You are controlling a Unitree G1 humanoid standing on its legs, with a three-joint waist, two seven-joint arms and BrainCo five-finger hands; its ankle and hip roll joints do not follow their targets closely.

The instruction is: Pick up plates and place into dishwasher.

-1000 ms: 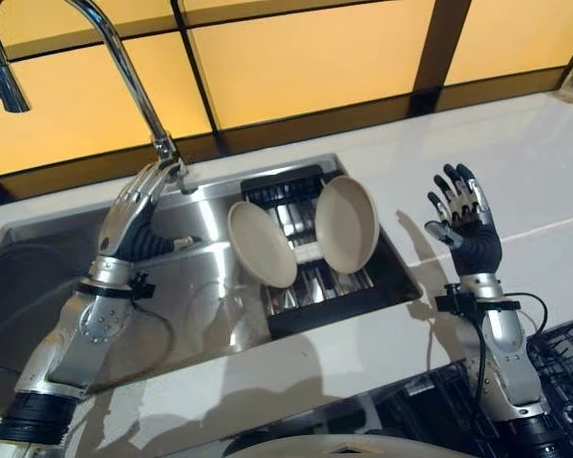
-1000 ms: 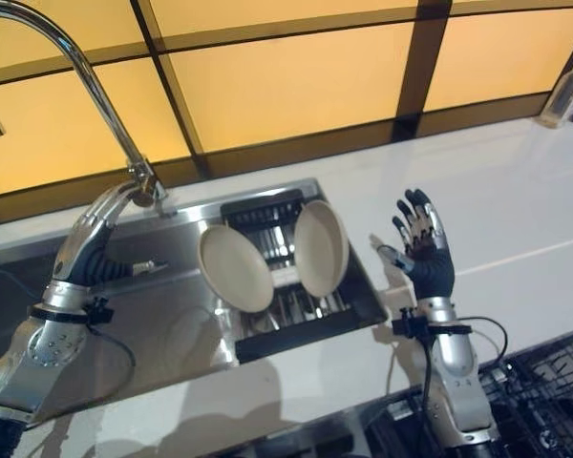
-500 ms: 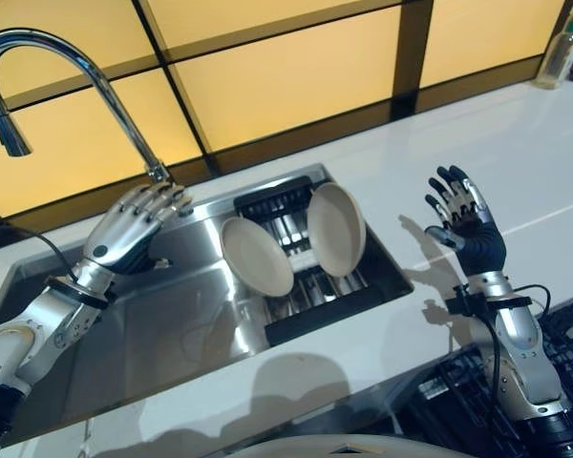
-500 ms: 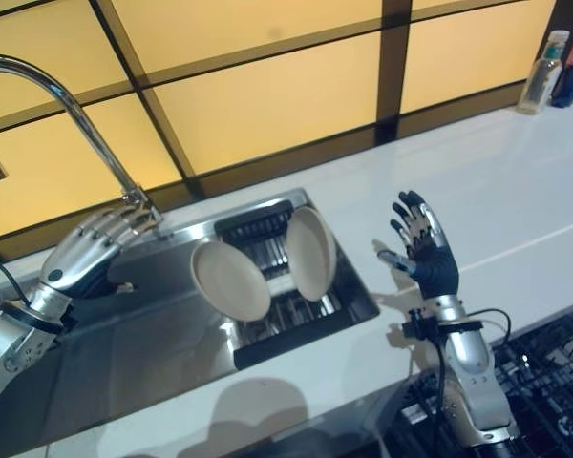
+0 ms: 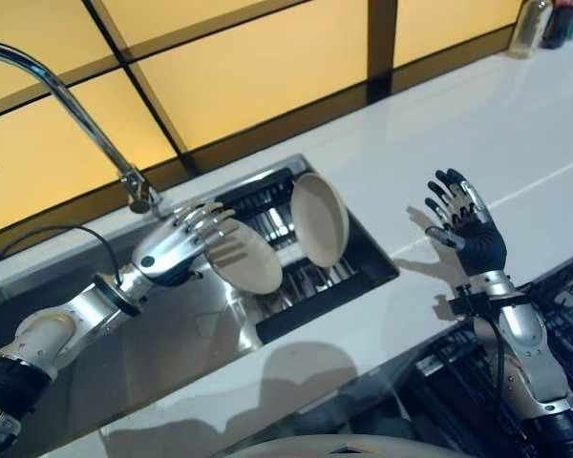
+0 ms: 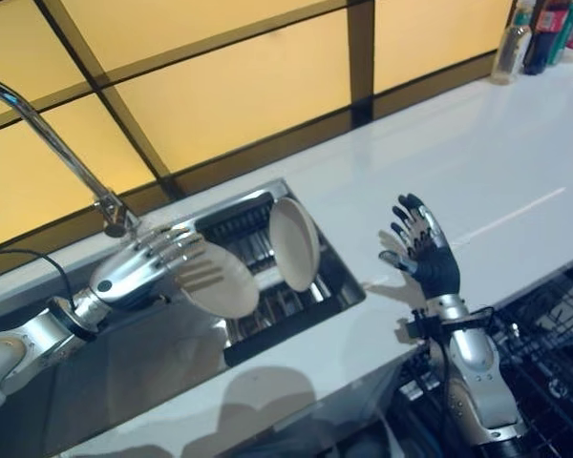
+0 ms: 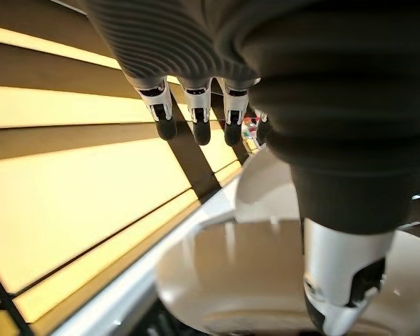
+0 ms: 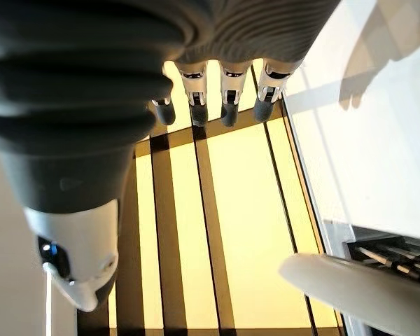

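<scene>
two silver and black hands are up. the left hand (image 5: 177, 250) reaches flat over the steel sink (image 5: 162, 334), fingers straight and spread, dark tips lying just over the upper rim of the nearer round cream plate (image 5: 244, 260); real contact i cannot tell, and nothing is gripped. that plate stands on edge in the black dish rack (image 5: 306, 277) set in the sink, tilted back. a second cream plate (image 5: 321, 219) stands on edge just beside it, further right. the right hand (image 5: 465, 229) is raised upright over the white countertop (image 5: 458, 124), fingers splayed wide, holding nothing.
</scene>
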